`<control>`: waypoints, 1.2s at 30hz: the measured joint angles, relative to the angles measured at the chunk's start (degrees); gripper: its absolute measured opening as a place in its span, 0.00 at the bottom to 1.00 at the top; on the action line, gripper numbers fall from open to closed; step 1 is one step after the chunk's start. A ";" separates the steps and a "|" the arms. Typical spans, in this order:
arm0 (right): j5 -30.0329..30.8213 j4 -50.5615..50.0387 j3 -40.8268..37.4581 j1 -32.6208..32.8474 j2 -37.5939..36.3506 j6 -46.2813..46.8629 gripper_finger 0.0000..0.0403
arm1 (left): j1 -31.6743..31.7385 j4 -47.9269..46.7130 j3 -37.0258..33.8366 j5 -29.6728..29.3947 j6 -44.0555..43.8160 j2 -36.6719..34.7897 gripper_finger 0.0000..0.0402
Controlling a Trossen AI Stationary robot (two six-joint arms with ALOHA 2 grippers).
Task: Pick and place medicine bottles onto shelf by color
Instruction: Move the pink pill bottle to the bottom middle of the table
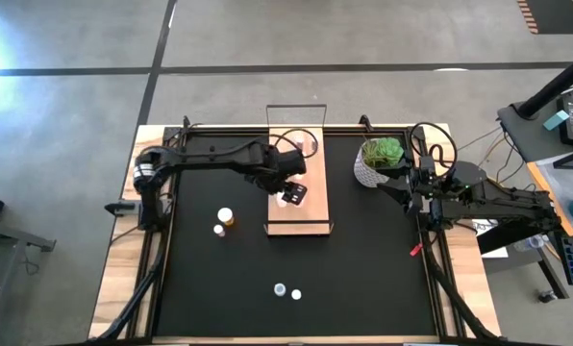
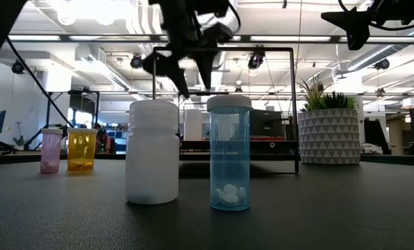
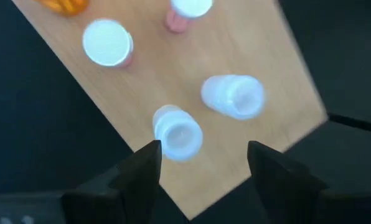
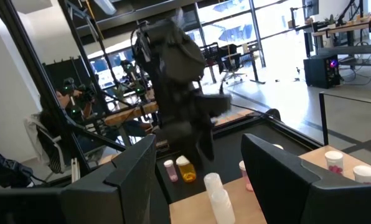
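The light-wood shelf (image 1: 311,207) lies in the middle of the black mat. My left gripper (image 1: 291,192) hovers above it, open and empty. In the left wrist view (image 3: 204,168) it looks straight down on two white bottles (image 3: 178,132) (image 3: 234,96) standing on the board, with two pink bottles (image 3: 108,42) and an orange one (image 3: 64,5) farther along it. On the mat stand an orange bottle (image 1: 226,216), a pink one (image 1: 219,230), and a white and a blue bottle (image 1: 280,289) (image 1: 296,294) near the front edge. My right gripper (image 1: 387,185) waits open and empty beside the plant.
A green plant in a white patterned pot (image 1: 381,161) stands on the mat to the right of the shelf. The shelf's dark wire frame (image 1: 296,108) rises at its far end. In the low view the white bottle (image 2: 153,153) and the blue bottle (image 2: 229,153) stand close to the camera.
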 joint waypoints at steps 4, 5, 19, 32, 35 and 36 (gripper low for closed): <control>-0.02 0.00 0.00 -0.01 0.00 0.00 0.56 | -0.64 -1.63 -0.30 -1.65 1.80 -3.95 0.55; -0.02 0.00 0.00 -0.02 -0.02 0.00 0.56 | -0.96 -2.02 -0.30 -2.99 2.50 -4.79 0.55; 0.00 0.00 0.00 0.00 0.00 0.00 0.56 | -7.71 -10.75 -11.09 -13.04 9.23 -18.92 0.55; 0.00 0.00 0.00 0.00 0.00 0.00 0.56 | -8.53 -7.64 -30.21 -8.94 -4.35 -26.62 0.55; -0.02 0.00 0.00 0.00 0.00 0.00 0.56 | -8.82 -7.55 -33.14 -6.83 -6.03 -27.14 0.55; 0.00 0.00 0.00 -0.01 0.00 0.00 0.56 | -8.95 -7.57 -33.97 -6.76 -6.83 -27.14 0.55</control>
